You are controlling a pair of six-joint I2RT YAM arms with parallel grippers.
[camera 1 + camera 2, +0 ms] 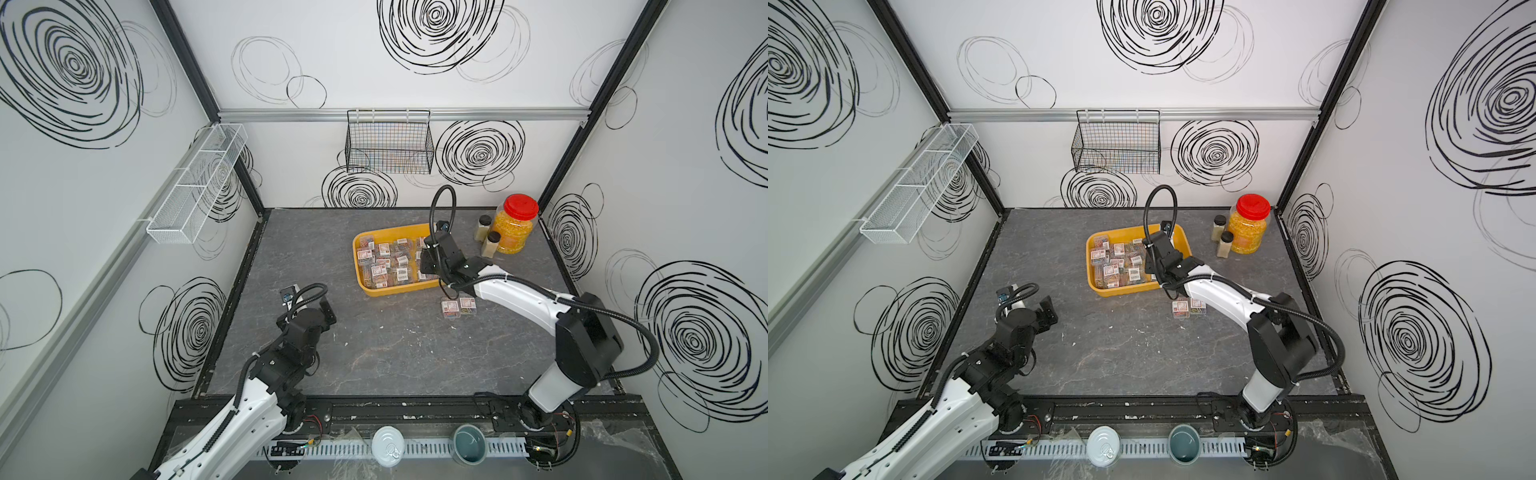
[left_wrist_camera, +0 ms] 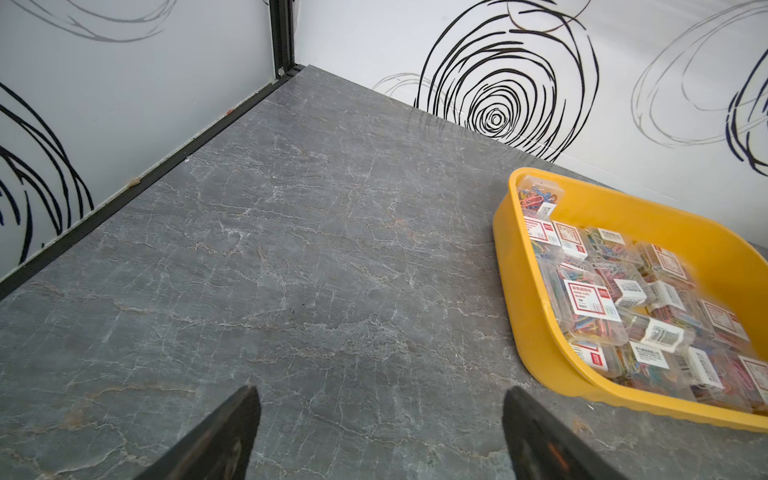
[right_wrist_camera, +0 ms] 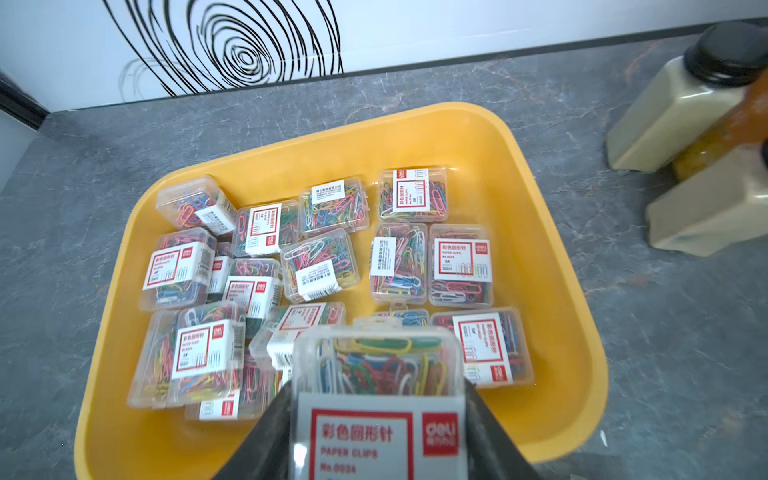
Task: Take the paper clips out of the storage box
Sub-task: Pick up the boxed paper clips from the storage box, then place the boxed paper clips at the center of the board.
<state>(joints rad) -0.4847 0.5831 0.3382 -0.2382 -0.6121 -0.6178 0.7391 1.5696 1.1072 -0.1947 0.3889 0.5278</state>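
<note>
Paper clips [image 3: 459, 266]: your right pincer [image 3: 378, 399] pinches one case [image 3: 376, 365] over the box [image 3: 540, 199], ready to lift out; left pincer [image 2: 380, 392] hangs wide open, empty.

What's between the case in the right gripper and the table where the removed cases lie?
Only the storage box's near wall, which the case in the right gripper must clear. Beyond it, the removed cases lie on the table.

I'm clamping the right gripper [image 3: 378, 395] on a paper clips case [image 3: 376, 365] at one o'clock; the left gripper [image 2: 380, 392] is hanging spread wide at nine.
</note>
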